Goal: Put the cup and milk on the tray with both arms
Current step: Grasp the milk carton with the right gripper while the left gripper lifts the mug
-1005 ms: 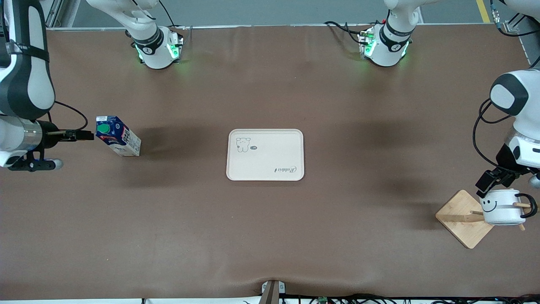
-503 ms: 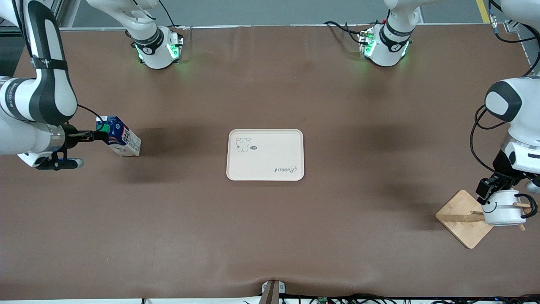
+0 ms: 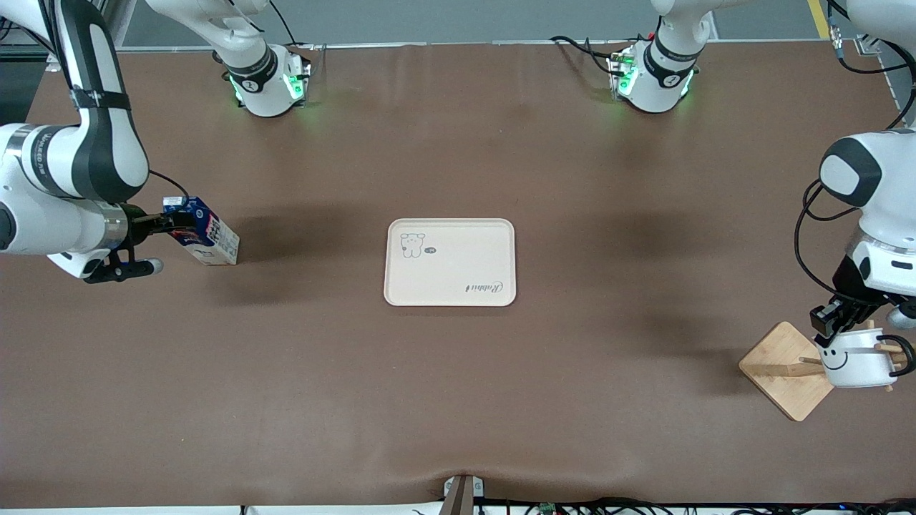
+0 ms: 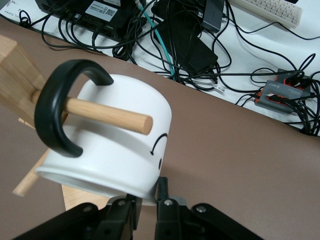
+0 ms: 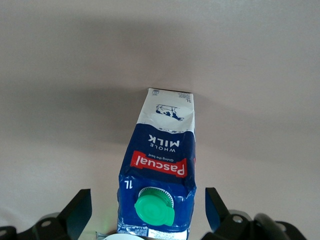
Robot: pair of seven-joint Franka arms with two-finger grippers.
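Observation:
The milk point(image 3: 213, 240) stands on the table toward the right arm's end; its blue top and green cap fill the right wrist view point(image 5: 160, 170). My right gripper point(image 3: 170, 223) is open, with its fingers on either side of the carton's top point(image 5: 147, 216). The cup point(image 3: 856, 361) hangs by its black handle on a wooden peg toward the left arm's end. My left gripper point(image 3: 832, 322) is shut on the cup's rim point(image 4: 145, 200), one finger inside and one outside the wall point(image 4: 115, 150). The tray point(image 3: 451, 279) lies bare at mid-table.
The diamond-shaped wooden stand point(image 3: 780, 368) carries the peg through the cup's handle point(image 4: 107, 115). Cables and boxes lie past the table's edge in the left wrist view point(image 4: 200, 35). A small mount point(image 3: 461, 490) sits at the front edge.
My right gripper has moved in from the table's end until its fingers flank the milk's top. My left gripper has come down onto the cup's rim, and the cup has shifted slightly.

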